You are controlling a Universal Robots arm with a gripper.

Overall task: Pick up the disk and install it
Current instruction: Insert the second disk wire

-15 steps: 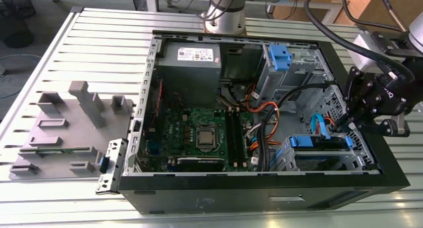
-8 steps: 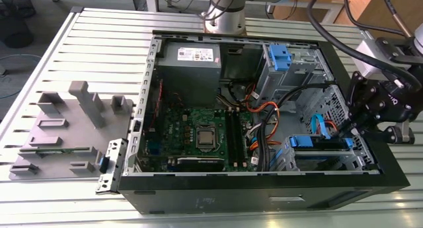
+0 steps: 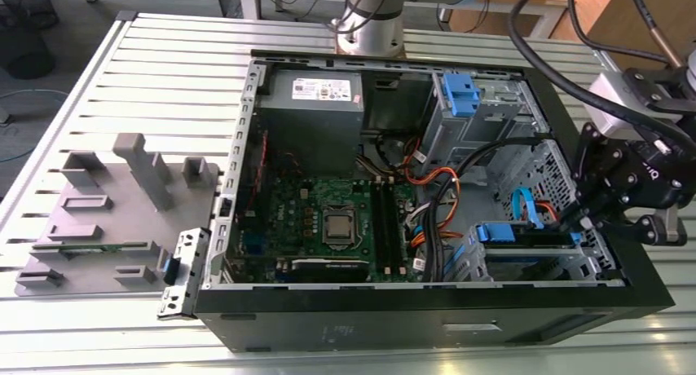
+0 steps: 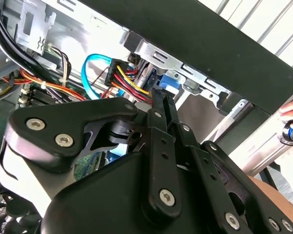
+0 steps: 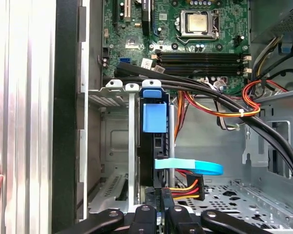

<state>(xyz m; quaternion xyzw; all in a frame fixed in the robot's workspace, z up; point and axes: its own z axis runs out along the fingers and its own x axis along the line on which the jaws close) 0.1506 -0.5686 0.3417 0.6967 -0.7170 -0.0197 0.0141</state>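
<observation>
Exterior view: open case (image 3: 435, 310) on slatted table (image 3: 163, 73); gripper (image 3: 592, 220) at the case's wall on the exterior view's right, beside the drive bay (image 3: 522, 257), where the disk (image 3: 509, 233) sits on edge, blue bracket up. Second wrist view: fingers (image 4: 161, 105) drawn narrow, tips at the blue bracket; cannot tell whether they clamp it. First wrist view: disk (image 5: 154, 141) upright in bay rails, blue cable (image 5: 188, 166) and power plug (image 5: 185, 187) at its end, motherboard (image 5: 185, 34) beyond.
</observation>
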